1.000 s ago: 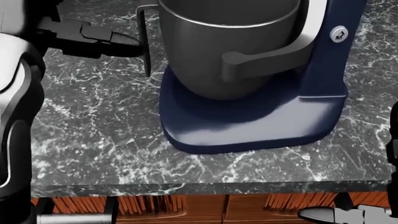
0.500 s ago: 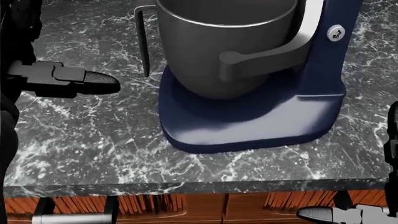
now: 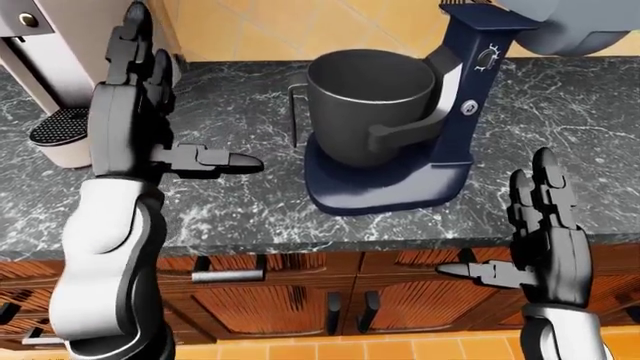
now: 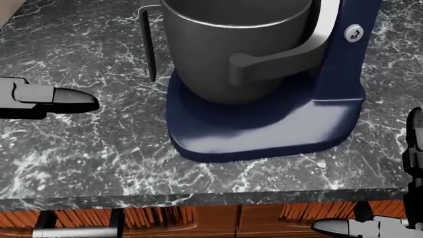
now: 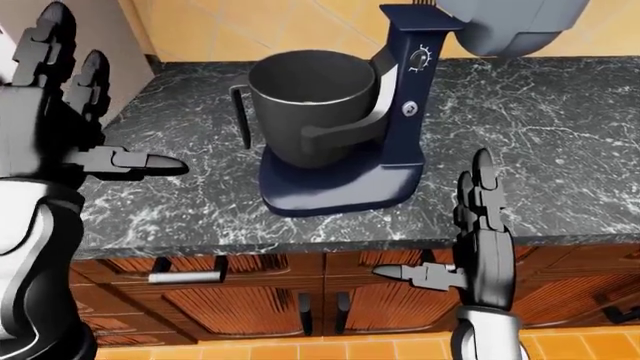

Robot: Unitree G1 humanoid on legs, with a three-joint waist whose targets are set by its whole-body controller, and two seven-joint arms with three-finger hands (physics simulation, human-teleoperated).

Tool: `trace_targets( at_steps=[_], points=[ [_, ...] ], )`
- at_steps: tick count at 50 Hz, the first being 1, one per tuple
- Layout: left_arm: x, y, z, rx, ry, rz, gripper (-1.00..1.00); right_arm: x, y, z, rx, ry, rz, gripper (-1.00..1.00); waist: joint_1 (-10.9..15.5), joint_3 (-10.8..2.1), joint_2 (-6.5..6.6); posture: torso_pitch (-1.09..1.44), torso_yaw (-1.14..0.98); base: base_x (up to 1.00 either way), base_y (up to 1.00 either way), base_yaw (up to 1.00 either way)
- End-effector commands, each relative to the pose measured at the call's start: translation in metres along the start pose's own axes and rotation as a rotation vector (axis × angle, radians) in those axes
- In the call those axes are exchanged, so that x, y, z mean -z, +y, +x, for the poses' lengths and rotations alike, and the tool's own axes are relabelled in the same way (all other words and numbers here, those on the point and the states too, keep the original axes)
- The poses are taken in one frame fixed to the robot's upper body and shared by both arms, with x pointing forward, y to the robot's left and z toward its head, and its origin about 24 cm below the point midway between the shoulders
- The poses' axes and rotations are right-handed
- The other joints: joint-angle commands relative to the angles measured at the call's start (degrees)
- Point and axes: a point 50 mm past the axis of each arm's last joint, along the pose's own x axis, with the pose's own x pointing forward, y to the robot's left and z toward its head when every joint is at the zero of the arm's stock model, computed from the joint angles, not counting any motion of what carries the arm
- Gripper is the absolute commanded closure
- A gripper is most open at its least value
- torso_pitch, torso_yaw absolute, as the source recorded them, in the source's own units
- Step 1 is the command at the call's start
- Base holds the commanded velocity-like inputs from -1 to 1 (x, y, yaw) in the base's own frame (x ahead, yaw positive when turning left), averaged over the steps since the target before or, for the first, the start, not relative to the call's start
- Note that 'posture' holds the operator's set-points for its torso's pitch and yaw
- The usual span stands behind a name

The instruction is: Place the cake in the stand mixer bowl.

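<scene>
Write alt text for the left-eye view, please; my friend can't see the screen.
A dark blue stand mixer with a grey metal bowl stands on a black marble counter above wooden cabinets. The robot's left hand is raised open to the mixer's left, and its right hand is open at lower right; neither holds anything, and no cake shows.

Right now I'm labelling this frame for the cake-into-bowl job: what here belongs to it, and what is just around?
Belongs to the job:
- mixer bowl, on the stand mixer
- left hand, open, empty
- right hand, open, empty
- the cake: not visible in any view

Just around:
- coffee machine
- counter
- cabinet doors below
</scene>
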Motion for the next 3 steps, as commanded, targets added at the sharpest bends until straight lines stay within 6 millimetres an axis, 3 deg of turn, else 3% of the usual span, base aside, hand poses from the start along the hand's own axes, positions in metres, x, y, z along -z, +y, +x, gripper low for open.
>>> trace_targets(
  at_steps=[1, 3],
  points=[
    [-0.0153, 0.0019, 0.0004, -0.012, -0.084, 0.03, -1.0, -0.0144, 0.0003, 0.0013, 0.0, -0.081, -0.01, -1.0, -0.03, -0.98, 0.01, 0.0, 0.0, 0.0, 0.0, 0.0],
    [-0.0157, 0.002, 0.0012, -0.013, -0.091, 0.057, -1.0, -0.0138, 0.0001, 0.0015, -0.001, -0.081, -0.009, -1.0, 0.0, -0.97, -0.03, 0.0, 0.0, 0.0, 0.0, 0.0]
  ],
)
